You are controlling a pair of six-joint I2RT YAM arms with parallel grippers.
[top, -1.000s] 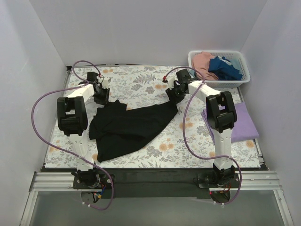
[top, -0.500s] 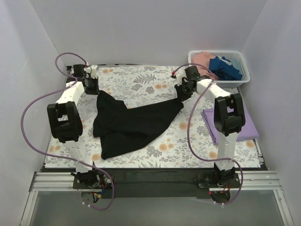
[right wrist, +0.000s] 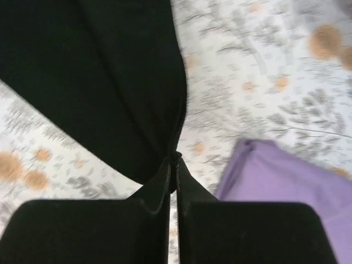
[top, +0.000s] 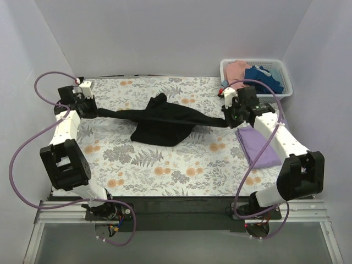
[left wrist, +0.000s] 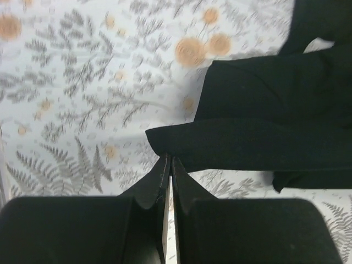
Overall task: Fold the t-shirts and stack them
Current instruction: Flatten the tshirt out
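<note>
The black t-shirt (top: 162, 124) hangs stretched between my two grippers above the middle of the flowered table, its middle sagging onto the cloth. My left gripper (top: 91, 108) is shut on its left end, seen in the left wrist view (left wrist: 169, 157). My right gripper (top: 230, 122) is shut on its right end, seen in the right wrist view (right wrist: 175, 158). The black shirt fills the right part of the left wrist view and the upper left of the right wrist view (left wrist: 275, 126) (right wrist: 110, 77). A folded lavender t-shirt (top: 263, 146) lies flat at the right and shows in the right wrist view (right wrist: 280, 176). Pink (top: 237, 70) and dark blue (top: 263, 77) shirts lie in the basket.
The white lattice basket (top: 285, 92) stands at the back right corner. White walls close in the table on three sides. The flowered tablecloth (top: 165, 170) covers the table. Purple cables loop off both arms.
Both grippers have moved apart, left toward the far left and right toward the right, pulling the black shirt out from a crumpled heap into a long stretched band lifted off the table.
</note>
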